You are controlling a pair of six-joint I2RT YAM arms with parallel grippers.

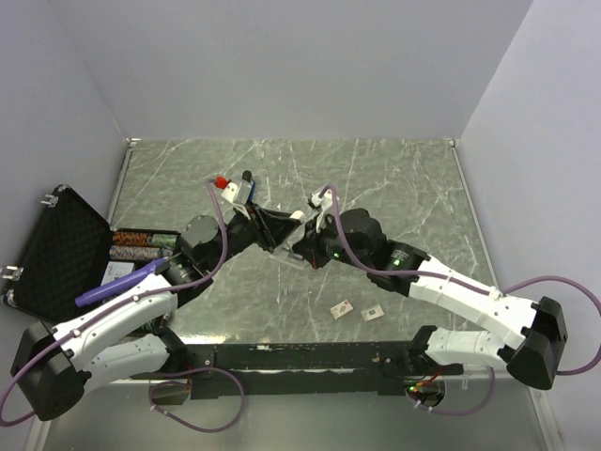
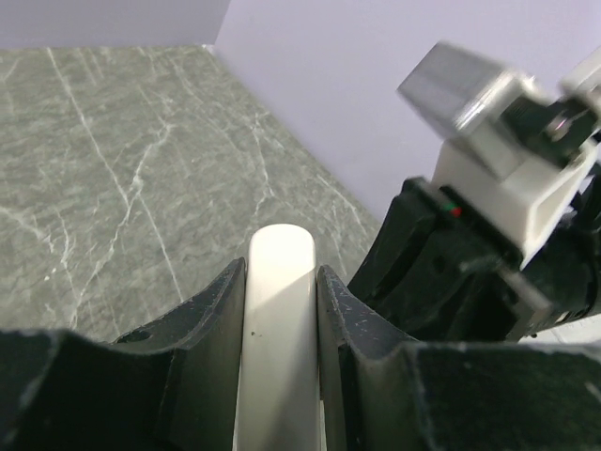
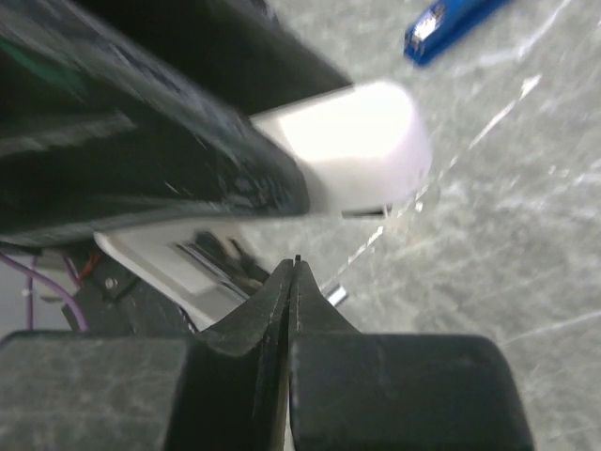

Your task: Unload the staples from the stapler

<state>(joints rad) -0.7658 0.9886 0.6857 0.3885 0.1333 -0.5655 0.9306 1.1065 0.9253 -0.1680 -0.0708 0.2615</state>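
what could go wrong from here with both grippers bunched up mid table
The left gripper, clamped on the white rounded oblong bar, and the shut right gripper nearly meet, so they may collide. That bar is the stapler, so unloading may stall.

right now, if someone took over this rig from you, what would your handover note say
The left gripper has its fingers closed on a white rounded bar.
The right gripper has its fingers shut and empty, close by the bar's end.
The white bar is the stapler, held clear of the table.
No staples are visible.
Done: the stapler is grasped and lifted.
Left: take the staples out of the stapler.
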